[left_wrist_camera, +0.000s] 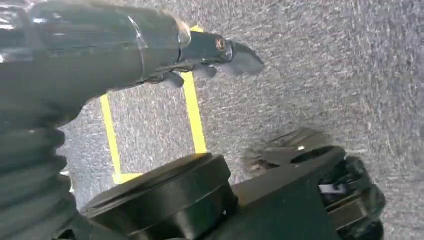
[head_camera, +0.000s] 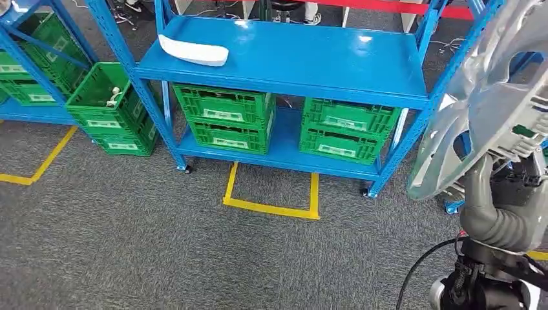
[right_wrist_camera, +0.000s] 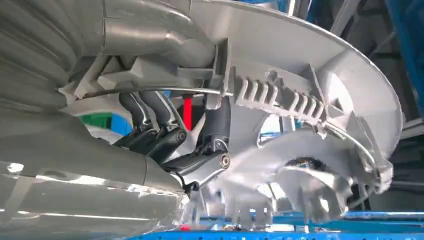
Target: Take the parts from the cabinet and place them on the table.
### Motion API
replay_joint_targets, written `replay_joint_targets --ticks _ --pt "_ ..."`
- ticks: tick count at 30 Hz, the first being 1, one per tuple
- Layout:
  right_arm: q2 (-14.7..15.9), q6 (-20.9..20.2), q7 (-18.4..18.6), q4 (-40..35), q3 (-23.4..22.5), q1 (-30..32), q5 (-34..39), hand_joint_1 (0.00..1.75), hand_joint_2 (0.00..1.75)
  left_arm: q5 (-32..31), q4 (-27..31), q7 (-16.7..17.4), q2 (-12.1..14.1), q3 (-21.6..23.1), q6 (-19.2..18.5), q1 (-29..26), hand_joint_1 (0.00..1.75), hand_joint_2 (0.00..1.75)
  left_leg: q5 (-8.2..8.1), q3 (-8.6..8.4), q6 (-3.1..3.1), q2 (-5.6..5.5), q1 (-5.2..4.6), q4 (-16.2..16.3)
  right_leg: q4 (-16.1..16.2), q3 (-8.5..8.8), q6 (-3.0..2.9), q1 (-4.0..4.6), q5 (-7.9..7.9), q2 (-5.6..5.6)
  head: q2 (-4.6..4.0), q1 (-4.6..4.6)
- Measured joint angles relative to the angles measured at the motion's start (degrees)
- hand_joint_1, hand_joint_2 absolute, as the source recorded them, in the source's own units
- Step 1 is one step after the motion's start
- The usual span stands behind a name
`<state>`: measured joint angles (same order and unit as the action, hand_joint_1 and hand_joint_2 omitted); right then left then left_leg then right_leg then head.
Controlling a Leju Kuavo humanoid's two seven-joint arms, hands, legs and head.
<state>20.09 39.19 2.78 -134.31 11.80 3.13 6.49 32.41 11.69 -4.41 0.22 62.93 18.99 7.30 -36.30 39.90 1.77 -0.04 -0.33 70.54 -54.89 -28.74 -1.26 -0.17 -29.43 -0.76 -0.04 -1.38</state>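
The blue metal shelving rack [head_camera: 284,58] is standing on grey carpet [head_camera: 129,245], carrying green slotted plastic crates [head_camera: 226,119] on its lower shelf, with another green crate [head_camera: 110,110] sitting on the floor just beside the rack's near post. A yellow tape outline [head_camera: 271,206] is lying on the carpet in front of the rack. The right hand [right_wrist_camera: 200,150] is grasping a large silver ribbed plastic wheel cover [head_camera: 491,90], holding it raised beside the rack's far end, its dark fingers [right_wrist_camera: 150,115] curling through an opening. A white curved plastic part [head_camera: 192,50] is lying on the rack's upper shelf. The left hand [left_wrist_camera: 200,57] is hanging over the carpet, fingers extended, holding nothing.
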Motion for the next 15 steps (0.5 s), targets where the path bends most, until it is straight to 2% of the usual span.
replay_joint_targets --ticks 1,2,3,4,5,6,7,8,10,11,12,13,15 --pt "-0.1 0.0 0.2 0.0 0.0 0.1 0.0 1.75 1.75 0.0 0.0 0.1 0.0 0.0 -0.1 0.0 0.00 1.75 -1.30 0.76 0.04 -0.01 0.00 3.7 -0.5 -0.82 -0.09 0.14 0.22 -0.10 0.00 0.11" --pt "-0.1 0.0 0.3 0.1 0.0 0.1 -0.2 1.75 1.75 0.0 0.0 0.2 0.0 0.0 -0.1 0.1 0.00 1.75 -0.77 0.35 -0.05 -0.01 0.00 5.1 -1.1 -1.76 -0.13 0.28 0.41 -0.12 0.00 0.24" --pt "-0.1 0.0 0.3 0.1 0.0 0.1 -0.3 1.75 1.75 0.0 0.0 0.3 0.0 0.0 -0.2 0.1 0.00 1.75 0.85 -1.22 -0.24 -0.01 -0.02 3.8 -1.7 -2.47 -0.19 0.40 0.47 -0.10 0.00 0.37" --pt "-0.1 0.0 0.3 0.2 0.0 0.3 -0.4 1.75 1.75 0.2 0.0 0.5 0.0 0.0 -0.3 0.0 0.00 1.75 2.86 -3.80 -0.58 -0.03 -0.16 0.5 -2.2 -3.07 -0.17 0.58 0.50 -0.06 0.00 0.59" --pt "-0.1 0.0 0.4 0.2 0.0 0.6 -0.5 1.75 1.75 0.4 0.0 0.7 0.0 0.0 -0.3 0.0 0.00 1.75 4.63 -7.28 -1.08 -0.11 -0.28 -4.5 -2.7 -3.47 -0.18 0.75 0.53 -0.02 0.00 0.85" --pt "-0.1 0.0 0.5 0.2 0.0 0.7 -0.5 1.75 1.75 0.5 0.0 0.7 0.0 0.0 -0.3 0.0 0.00 1.75 4.75 -10.21 -2.01 -0.39 -0.45 -9.5 -3.1 -3.77 -0.15 0.74 0.55 -0.01 0.00 1.14" --pt "-0.1 0.0 0.8 0.2 0.0 0.7 -0.5 1.75 1.75 0.8 0.0 0.8 0.2 0.0 -0.3 0.1 0.00 1.75 3.88 -11.55 -2.40 -0.34 -0.44 -11.6 -3.4 -4.09 0.13 1.07 0.75 -0.02 0.00 0.94" --pt "0.0 0.0 1.3 0.2 0.2 0.7 -0.6 1.75 1.75 1.1 0.0 0.8 0.2 0.0 -0.3 0.0 0.00 1.75 4.00 -11.67 -2.27 -0.15 -0.65 -12.2 -3.4 -4.24 0.57 0.84 1.18 -0.11 0.00 0.92" --pt "0.1 0.0 1.8 0.4 0.5 0.6 -1.2 1.75 1.75 1.4 0.0 0.8 0.2 0.0 -0.3 0.0 0.00 1.75 4.76 -11.15 -2.55 -0.21 -0.87 -12.2 -3.1 -4.54 1.12 0.53 1.90 -0.16 0.00 1.01" --pt "0.3 0.0 2.1 0.4 0.7 0.6 -1.5 1.75 1.75 1.5 0.0 0.9 0.2 0.0 -0.3 -0.1 0.00 1.75 5.62 -10.73 -2.88 -0.14 -0.56 -12.9 -3.0 -4.63 1.39 0.84 2.40 -0.02 0.00 1.07" --pt "0.5 0.0 2.5 0.5 0.9 0.5 -2.1 1.75 1.75 1.6 0.0 0.9 0.2 0.0 -0.4 0.0 0.00 1.75 5.65 -11.23 -2.97 -0.04 -0.09 -14.8 -3.6 -5.42 1.73 0.76 0.81 0.31 -0.02 1.25" --pt "0.8 0.0 3.0 0.5 1.2 0.1 -2.4 1.75 1.75 1.7 0.0 1.0 0.2 0.0 -0.5 0.1 0.00 1.75 6.16 -10.58 -3.36 -0.03 0.00 -14.6 -5.4 -6.35 2.21 0.57 -1.71 0.39 -0.02 0.57" --pt "1.1 0.0 3.7 0.9 1.8 -0.4 -2.9 1.75 1.75 2.0 0.0 1.1 0.0 0.0 -0.8 0.0 0.00 1.75 6.97 -9.48 -3.41 0.27 0.01 -14.5 -13.9 -8.36 3.08 -0.06 -7.30 0.45 -0.02 -0.17"
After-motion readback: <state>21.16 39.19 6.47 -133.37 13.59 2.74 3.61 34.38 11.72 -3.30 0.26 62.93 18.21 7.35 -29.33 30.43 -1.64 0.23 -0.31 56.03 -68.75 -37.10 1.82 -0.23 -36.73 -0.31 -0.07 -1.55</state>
